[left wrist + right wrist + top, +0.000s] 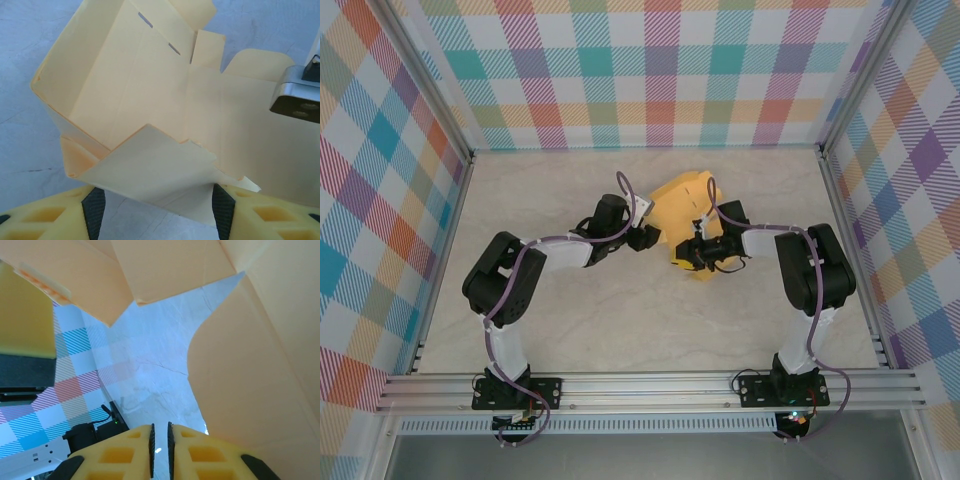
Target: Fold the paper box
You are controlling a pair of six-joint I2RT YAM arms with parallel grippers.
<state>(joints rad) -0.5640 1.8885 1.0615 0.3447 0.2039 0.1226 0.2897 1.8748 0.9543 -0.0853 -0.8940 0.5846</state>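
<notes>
Bright, even overhead light; shadows on the counter (pixel 620 320) are soft and faint. Wrist views look bluish, with the paper box (pixel 150 100) washed-out and slightly soft up close.

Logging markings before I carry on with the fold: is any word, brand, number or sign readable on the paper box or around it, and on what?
No readable text.
The paper box is blank card wherever it shows; its only marks are two cut slots.
The plaid walls carry only a pattern.
The small board at the left arm's base is too small to read.
</notes>
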